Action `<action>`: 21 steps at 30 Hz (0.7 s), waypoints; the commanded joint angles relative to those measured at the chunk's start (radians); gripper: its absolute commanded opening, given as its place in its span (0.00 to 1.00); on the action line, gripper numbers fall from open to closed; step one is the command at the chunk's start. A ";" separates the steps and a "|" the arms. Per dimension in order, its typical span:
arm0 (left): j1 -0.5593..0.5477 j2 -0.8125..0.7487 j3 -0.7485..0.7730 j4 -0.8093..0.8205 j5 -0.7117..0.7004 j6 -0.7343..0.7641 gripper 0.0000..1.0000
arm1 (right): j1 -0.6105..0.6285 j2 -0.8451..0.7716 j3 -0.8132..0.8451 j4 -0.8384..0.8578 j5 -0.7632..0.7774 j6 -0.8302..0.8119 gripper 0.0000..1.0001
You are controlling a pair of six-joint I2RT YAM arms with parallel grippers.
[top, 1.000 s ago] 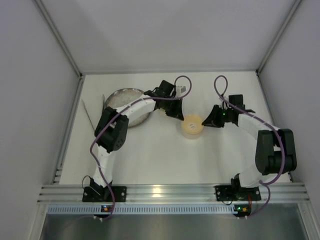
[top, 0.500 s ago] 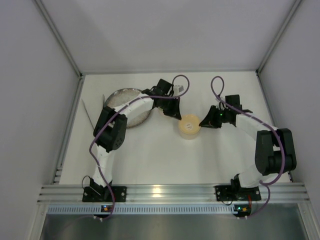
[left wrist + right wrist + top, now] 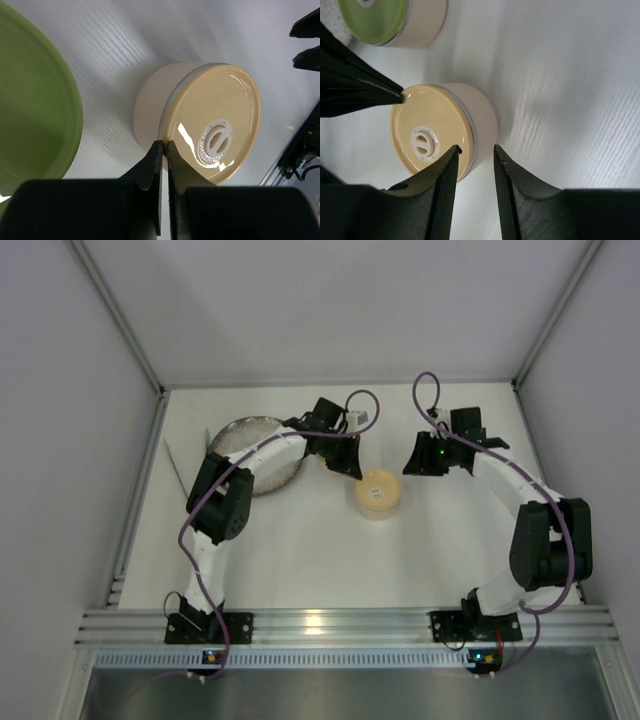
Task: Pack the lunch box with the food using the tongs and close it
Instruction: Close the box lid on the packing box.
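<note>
- White table (image 3: 300, 550) with a faint wood-grain texture, enclosed by plain matte grey walls (image 3: 320, 310).
- Tan-lidded tin (image 3: 378, 493) stands near the table's middle, closed. It is a low cylinder with a pale cream wall, a thin grey band under the glossy lid, and a white ribbed round centre piece.
- Green-lidded tin (image 3: 380, 20) is near it, beside the round grey plate (image 3: 245, 432). Its lid is glossy too.
- Tongs (image 3: 177, 468), slim and silver, lie at the table's left edge, well apart from both tins.
- Left gripper (image 3: 164, 145): black tapered fingers pressed together, holding nothing, tips at the tan lid's rim.
- Right gripper (image 3: 476, 147): fingers parted, nothing between them, just beside the tan-lidded tin.
</note>
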 commanded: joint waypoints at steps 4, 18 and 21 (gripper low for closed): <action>0.004 -0.061 0.029 -0.042 0.017 0.057 0.29 | 0.096 -0.117 0.010 0.060 -0.080 -0.253 0.33; 0.084 -0.130 0.067 -0.106 0.051 0.076 0.56 | 0.154 -0.064 0.033 0.055 -0.244 -0.696 0.12; 0.096 -0.141 0.050 -0.103 0.048 0.077 0.56 | 0.156 -0.061 0.042 0.013 -0.174 -0.599 0.13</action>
